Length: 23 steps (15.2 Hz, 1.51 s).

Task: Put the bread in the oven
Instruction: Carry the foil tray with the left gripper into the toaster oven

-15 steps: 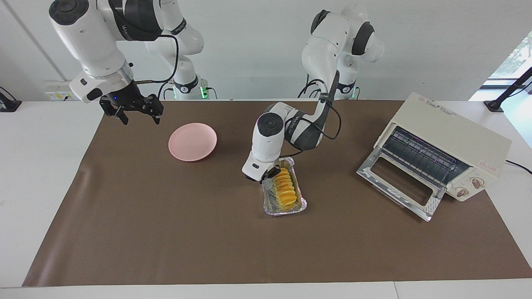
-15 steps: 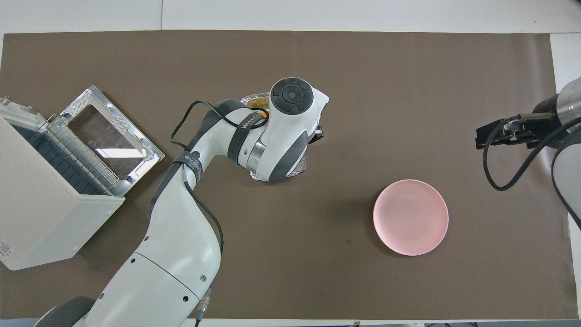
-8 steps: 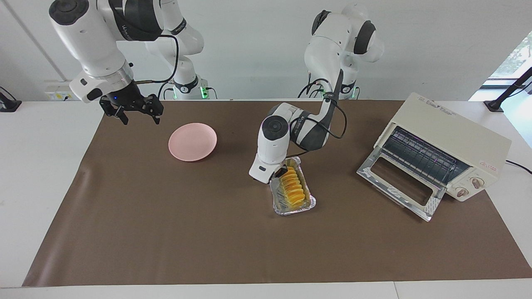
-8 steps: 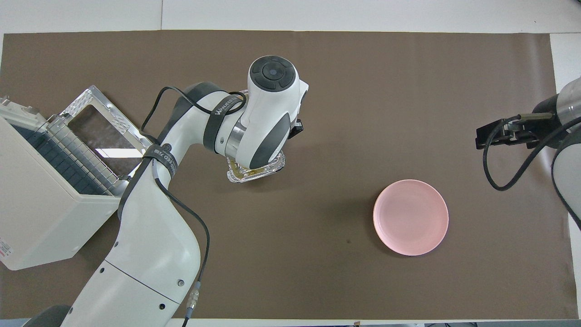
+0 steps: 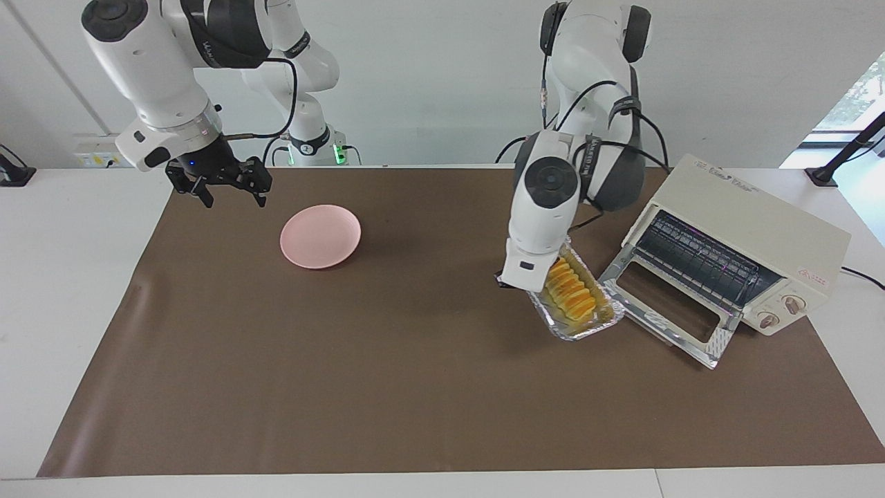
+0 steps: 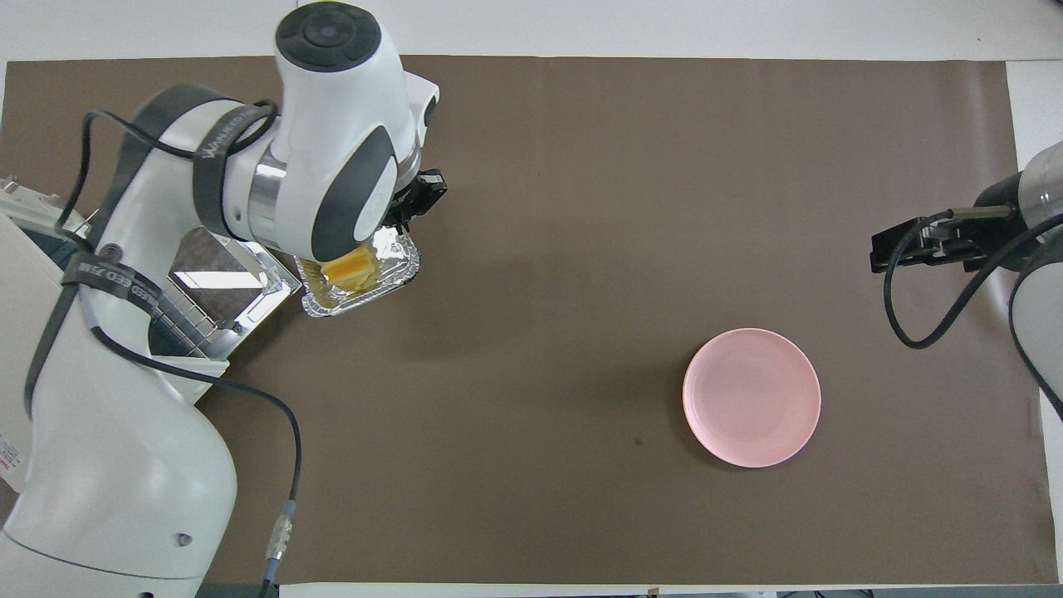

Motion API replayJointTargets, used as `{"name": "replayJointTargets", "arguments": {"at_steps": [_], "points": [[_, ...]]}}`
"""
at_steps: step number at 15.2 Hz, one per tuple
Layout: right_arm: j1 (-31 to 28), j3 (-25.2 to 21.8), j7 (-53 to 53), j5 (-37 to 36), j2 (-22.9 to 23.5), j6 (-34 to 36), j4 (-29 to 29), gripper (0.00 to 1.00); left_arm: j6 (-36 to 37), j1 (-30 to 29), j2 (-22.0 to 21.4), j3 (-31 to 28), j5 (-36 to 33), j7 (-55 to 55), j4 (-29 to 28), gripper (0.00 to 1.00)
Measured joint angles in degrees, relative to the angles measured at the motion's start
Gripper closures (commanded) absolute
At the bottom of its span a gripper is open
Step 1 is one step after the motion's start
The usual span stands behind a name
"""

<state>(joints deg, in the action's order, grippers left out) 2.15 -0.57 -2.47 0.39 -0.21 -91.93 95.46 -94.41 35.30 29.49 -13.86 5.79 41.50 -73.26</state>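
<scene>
The left gripper (image 5: 513, 282) is clamped shut on the rim of the foil tray (image 5: 603, 319) and carries it in the air, with the bread (image 5: 570, 289) lying along the tray. Tray and bread hang just beside the lowered door (image 5: 662, 308) of the oven (image 5: 750, 225), at the door's free edge, at the left arm's end of the table. The door lies flat and the rack (image 5: 702, 257) inside is bare, so the bread is not yet in. From above, the left arm hides most of the tray; only one foil end and a bit of bread show. The right gripper (image 5: 221, 187) waits in the air over the mat edge at the right arm's end of the table, jaws wide and empty, near the pink plate (image 5: 320, 236). The risks from here, as I judge them: the hold is on one thin foil edge, so the tray could bend or sag and tip the bread out, all the more if the move is quick. The tray sits low against the door edge and might catch it, or strike the rack front, and twist out of the grip. The oven stands at an angle to the table, so a straight push could jam the tray against a side wall.
</scene>
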Motion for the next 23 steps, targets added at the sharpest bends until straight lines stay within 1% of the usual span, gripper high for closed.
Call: {"name": "replayJointTargets", "arguments": {"at_steps": [3,8,13,18,23], "points": [[0.0,0.0,0.0,0.0,0.0,0.0,0.0,0.0,0.1,-3.6,-2.0,-0.7,0.0,-1.7,-2.1,1.0],[0.0,0.0,0.0,0.0,0.0,0.0,0.0,0.0,-0.1,-4.0,-2.1,-6.6,0.0,-1.7,-5.7,1.0],[0.0,0.0,0.0,0.0,0.0,0.0,0.0,0.0,-1.3,-7.8,-2.1,-9.9,0.0,-1.7,-8.0,1.0],[0.0,0.0,0.0,0.0,0.0,0.0,0.0,0.0,-5.9,-8.1,-2.6,-13.4,0.0,-1.7,-12.3,1.0],[0.0,0.0,0.0,0.0,0.0,0.0,0.0,0.0,-6.9,-8.1,-3.4,-16.1,0.0,-1.6,-15.1,1.0]]}}
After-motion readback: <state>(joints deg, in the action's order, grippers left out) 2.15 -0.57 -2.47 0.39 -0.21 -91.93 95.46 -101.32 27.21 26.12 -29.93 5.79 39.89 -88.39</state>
